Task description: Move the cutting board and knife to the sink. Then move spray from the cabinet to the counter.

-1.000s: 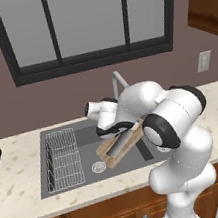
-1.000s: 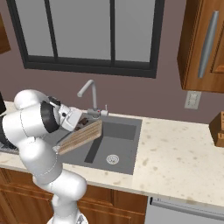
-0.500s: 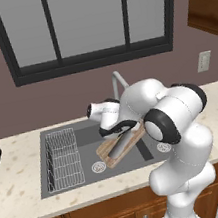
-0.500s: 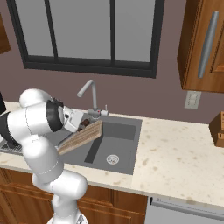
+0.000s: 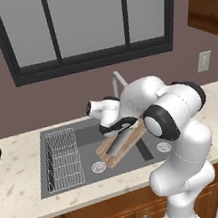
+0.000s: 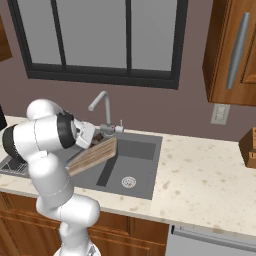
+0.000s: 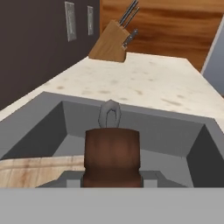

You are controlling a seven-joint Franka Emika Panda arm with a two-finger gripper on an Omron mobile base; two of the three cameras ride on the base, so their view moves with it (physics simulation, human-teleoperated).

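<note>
Gripper point(image 5: 118, 126) sits low over the sink point(image 5: 44, 163) in the left base view, right above the cutting board point(image 5: 114, 153), which is tilted across the basin next to the wire rack point(image 5: 63, 152), with the knife's point(image 5: 118, 143) pale blade lying along it. I can't tell what the board's high end is propped on, so my worry is that any nudge sends it sliding or clattering down. From the right base view the faucet point(image 6: 100, 100) curves up just behind the hand, so a careless lift could clip it. The cabinet point(image 6: 230, 45) for the spray step is well off to the right above the counter point(image 6: 210, 170), door closed. Hand view settles the grip: the jaws are pinched on the knife's dark handle, its butt end pointing at the far sink wall, board edge at lower left. Letting go from here might bounce the knife off the board. A knife block point(image 7: 109, 43) stands far down the counter
</note>
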